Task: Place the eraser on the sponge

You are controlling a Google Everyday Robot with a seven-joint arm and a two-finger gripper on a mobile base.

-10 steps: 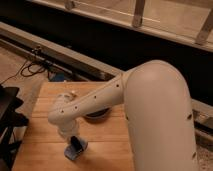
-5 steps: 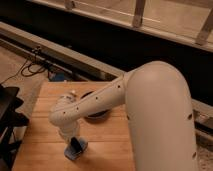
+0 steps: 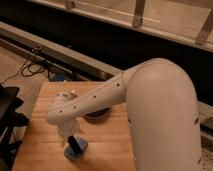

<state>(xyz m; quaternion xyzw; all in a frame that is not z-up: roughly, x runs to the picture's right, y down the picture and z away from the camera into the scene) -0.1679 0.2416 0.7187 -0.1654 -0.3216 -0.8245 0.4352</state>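
The light-blue sponge [image 3: 76, 149] lies on the wooden table [image 3: 45, 150] near its front edge. The black eraser [image 3: 74, 143] rests tilted on top of the sponge, its upper end right under my gripper [image 3: 69, 136]. My gripper hangs at the end of the white arm [image 3: 90, 102], directly above the sponge and eraser. The arm hides whether the gripper still touches the eraser.
A dark round bowl [image 3: 96, 115] sits mid-table, mostly hidden behind the arm. A small white object [image 3: 73, 92] shows near the table's back edge. Black furniture [image 3: 7, 117] stands off the table's left side, and cables [image 3: 30, 67] lie on the floor behind.
The wrist has shifted slightly up and to the left. The eraser and sponge stay in the same place.
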